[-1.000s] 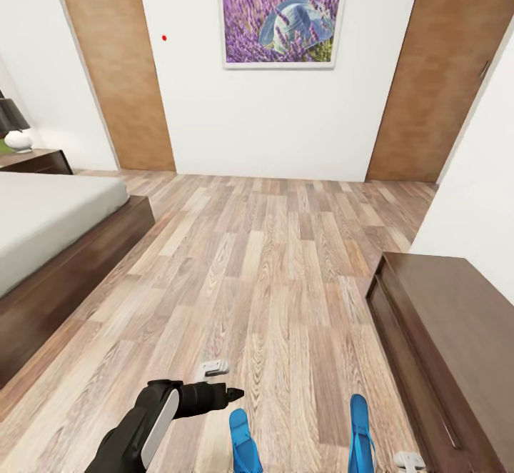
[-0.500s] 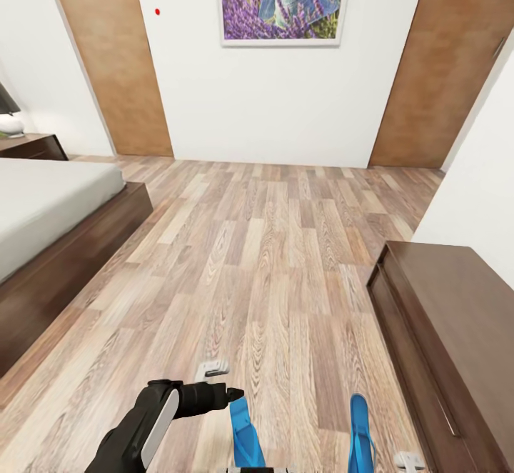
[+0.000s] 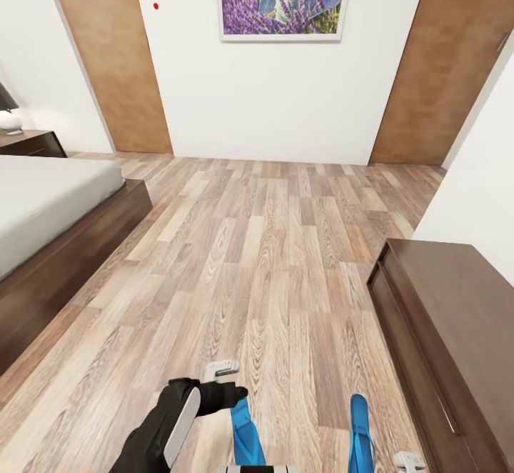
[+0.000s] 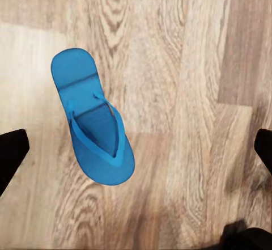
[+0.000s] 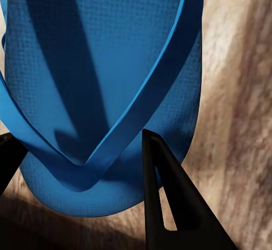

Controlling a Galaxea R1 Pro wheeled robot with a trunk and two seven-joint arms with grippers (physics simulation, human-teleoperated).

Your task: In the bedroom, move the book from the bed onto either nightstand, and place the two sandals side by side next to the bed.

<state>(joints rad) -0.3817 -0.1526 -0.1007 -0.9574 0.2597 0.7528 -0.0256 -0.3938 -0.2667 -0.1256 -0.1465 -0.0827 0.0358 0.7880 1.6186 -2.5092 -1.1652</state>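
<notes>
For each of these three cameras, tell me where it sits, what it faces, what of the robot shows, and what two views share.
Head view: high on the robot, looking forward and down across the floor; its left arm shows.
Left wrist view: above a blue sandal, looking down; dark fingertips at the edges.
Right wrist view: close over the other sandal, one dark finger across it.
Shared: head and left wrist views both show the sandal by the left gripper.
</notes>
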